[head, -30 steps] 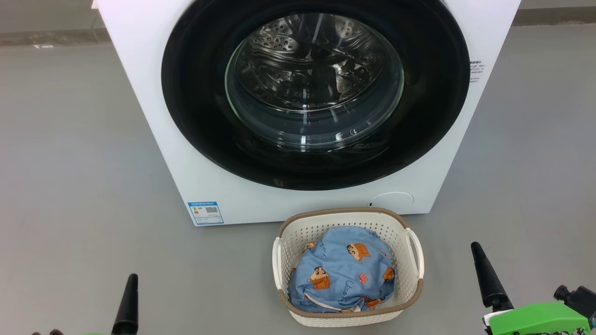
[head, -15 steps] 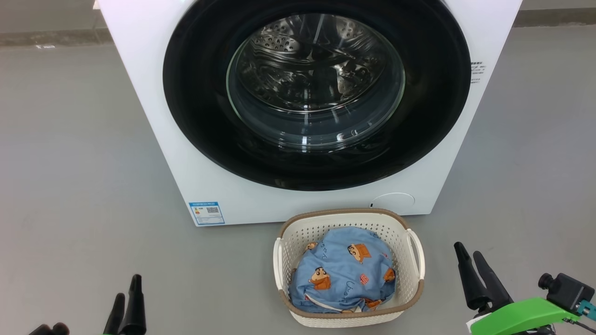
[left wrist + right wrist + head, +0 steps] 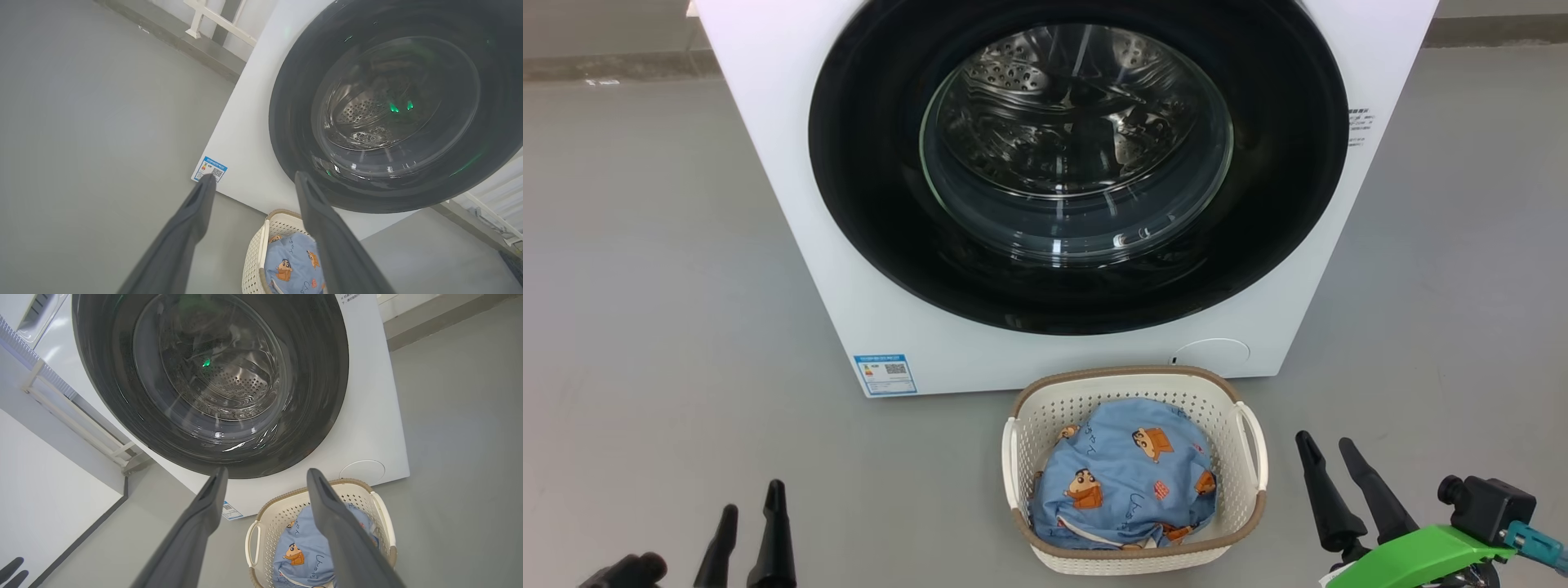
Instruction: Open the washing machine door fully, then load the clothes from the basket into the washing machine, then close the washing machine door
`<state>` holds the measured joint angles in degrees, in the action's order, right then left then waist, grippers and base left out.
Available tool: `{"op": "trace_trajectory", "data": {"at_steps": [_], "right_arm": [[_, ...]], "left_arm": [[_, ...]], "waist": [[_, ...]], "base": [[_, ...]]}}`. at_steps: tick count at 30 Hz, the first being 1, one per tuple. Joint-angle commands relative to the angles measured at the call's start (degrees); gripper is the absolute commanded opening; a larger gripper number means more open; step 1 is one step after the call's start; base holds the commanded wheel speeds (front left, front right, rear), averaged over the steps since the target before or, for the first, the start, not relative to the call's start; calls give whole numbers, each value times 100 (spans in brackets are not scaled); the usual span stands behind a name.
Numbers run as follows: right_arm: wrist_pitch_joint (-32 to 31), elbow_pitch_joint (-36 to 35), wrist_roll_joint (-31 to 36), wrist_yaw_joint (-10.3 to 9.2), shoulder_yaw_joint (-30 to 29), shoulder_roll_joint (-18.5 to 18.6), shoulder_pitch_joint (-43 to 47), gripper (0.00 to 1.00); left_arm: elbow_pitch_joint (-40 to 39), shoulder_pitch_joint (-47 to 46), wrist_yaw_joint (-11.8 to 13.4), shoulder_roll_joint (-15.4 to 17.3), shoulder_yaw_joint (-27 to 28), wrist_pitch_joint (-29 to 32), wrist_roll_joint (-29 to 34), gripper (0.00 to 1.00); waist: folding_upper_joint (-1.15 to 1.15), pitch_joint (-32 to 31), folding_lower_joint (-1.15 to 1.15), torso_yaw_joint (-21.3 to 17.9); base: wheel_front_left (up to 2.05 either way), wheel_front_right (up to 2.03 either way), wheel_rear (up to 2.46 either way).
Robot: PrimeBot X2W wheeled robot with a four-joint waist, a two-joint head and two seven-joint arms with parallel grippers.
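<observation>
I see the door shut, with the clothes in the basket before it. My left fingers and right fingers are spread, holding nothing.

Glossy black washing machine door; perforated plastic basket.

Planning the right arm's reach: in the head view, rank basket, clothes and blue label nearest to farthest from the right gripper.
From the right gripper:
1. basket, just to its left.
2. clothes, inside the basket, further left.
3. blue label, low on the washing machine, far left.
</observation>
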<state>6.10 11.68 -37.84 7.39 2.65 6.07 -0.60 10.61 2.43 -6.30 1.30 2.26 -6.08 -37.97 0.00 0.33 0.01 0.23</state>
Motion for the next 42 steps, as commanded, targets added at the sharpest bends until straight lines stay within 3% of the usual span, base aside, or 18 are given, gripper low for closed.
{"op": "trace_trajectory", "data": {"at_steps": [1, 19, 42], "right_arm": [[86, -168, 202, 6, 109, 99, -169, 100], [387, -140, 1411, 8, 113, 101, -26, 100], [756, -173, 2985, 9, 61, 114, 111, 100]], "left_arm": [[-220, -93, 28, 138, 86, -82, 258, 100], [-446, 52, 353, 411, -194, -386, 1573, 100], [-651, 168, 343, 399, -116, -758, 3090, 100]], "waist": [[0, -2, 0, -2], [0, -17, 0, 1], [0, 81, 0, -20]], "base": [[0, 0, 0], [0, 0, 0], [0, 0, 0]]}}
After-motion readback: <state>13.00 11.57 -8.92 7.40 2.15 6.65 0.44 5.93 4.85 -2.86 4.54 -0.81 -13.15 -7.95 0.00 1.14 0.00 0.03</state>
